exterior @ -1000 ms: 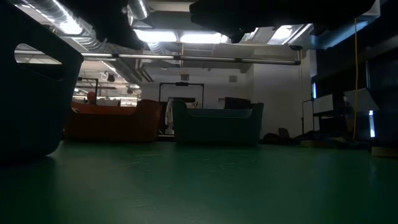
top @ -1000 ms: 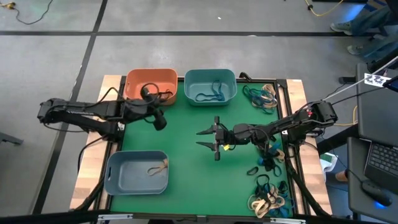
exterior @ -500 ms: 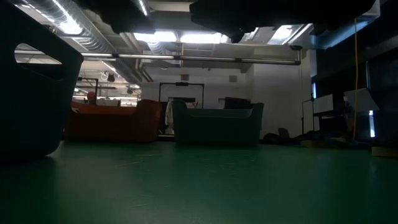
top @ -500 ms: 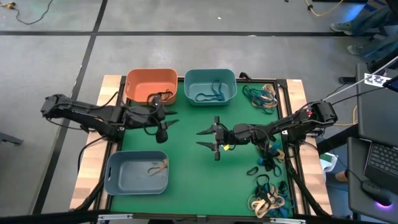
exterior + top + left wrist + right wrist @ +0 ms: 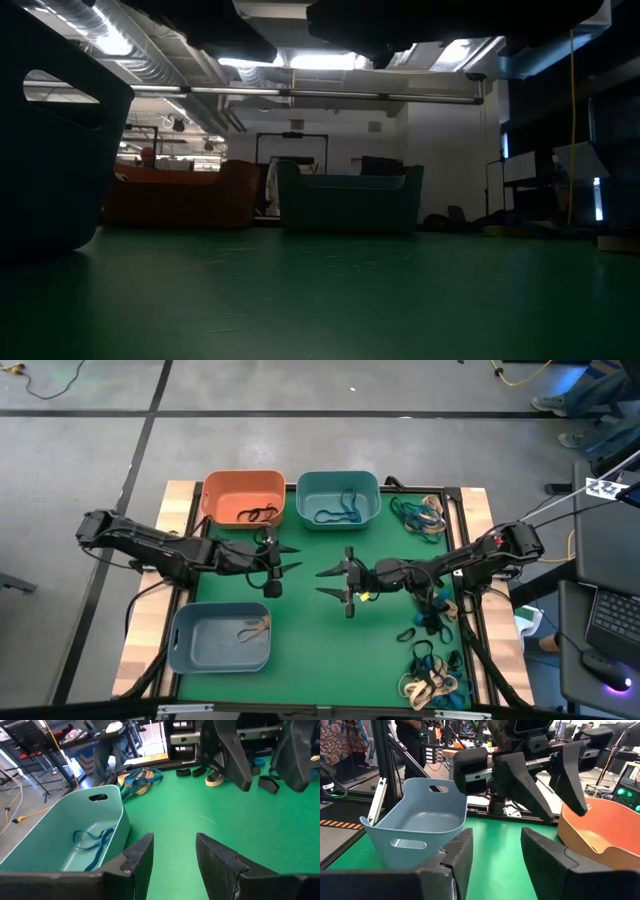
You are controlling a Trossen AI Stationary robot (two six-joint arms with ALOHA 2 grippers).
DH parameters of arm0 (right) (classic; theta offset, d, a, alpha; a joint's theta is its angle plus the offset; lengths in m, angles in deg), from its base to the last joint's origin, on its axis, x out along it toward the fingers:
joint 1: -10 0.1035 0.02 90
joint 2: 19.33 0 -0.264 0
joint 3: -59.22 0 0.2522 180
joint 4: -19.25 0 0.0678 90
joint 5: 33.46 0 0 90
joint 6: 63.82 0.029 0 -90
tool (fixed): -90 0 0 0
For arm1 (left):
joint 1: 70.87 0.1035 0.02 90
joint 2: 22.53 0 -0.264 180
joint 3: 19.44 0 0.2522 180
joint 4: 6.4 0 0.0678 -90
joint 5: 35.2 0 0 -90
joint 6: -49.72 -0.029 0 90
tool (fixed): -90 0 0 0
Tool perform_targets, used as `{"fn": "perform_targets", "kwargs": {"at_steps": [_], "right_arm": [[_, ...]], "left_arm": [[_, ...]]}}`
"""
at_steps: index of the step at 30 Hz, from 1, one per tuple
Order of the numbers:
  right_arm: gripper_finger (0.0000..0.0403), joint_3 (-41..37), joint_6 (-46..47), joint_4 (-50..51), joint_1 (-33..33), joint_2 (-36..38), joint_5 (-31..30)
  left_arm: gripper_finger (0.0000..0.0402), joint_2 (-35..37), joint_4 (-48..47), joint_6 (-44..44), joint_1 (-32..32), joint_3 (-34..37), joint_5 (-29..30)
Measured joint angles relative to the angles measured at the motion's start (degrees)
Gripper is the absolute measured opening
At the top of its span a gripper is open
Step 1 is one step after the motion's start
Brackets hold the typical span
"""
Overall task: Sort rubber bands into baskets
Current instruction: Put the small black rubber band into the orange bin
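Tools face each other mid-mat: left tool (image 5: 287,556) open, empty; right tool (image 5: 327,582) open, empty, touching nothing.

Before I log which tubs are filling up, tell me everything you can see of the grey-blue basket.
The grey-blue basket is a shallow plastic tub, rounded-rectangular, with smooth flaring walls and a slot handle cut into its end wall. It sits upright on the green mat at the near left corner, apart from the other two baskets. Inside lie a few tan rubber bands; the rest of its floor is bare. Neither pincer touches it.
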Motion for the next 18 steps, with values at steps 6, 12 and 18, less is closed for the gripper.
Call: {"fn": "perform_targets", "kwargs": {"at_steps": [6,12,18], "right_arm": [[0.0166,0.0,0.0,6.7,0.1,3.4,0.0],[0.0166,0.0,1.8,15.0,0.1,8.6,0.0],[0.0166,0.0,4.9,26.1,0.1,13.6,-1.8]], "left_arm": [[0.0145,0.4,-0.1,-0.6,0.0,0.0,0.0],[0.0145,0.4,-0.2,-0.7,0.0,0.0,0.0],[0.0145,-0.2,0.6,-0.3,0.1,0.0,-0.7]]}}
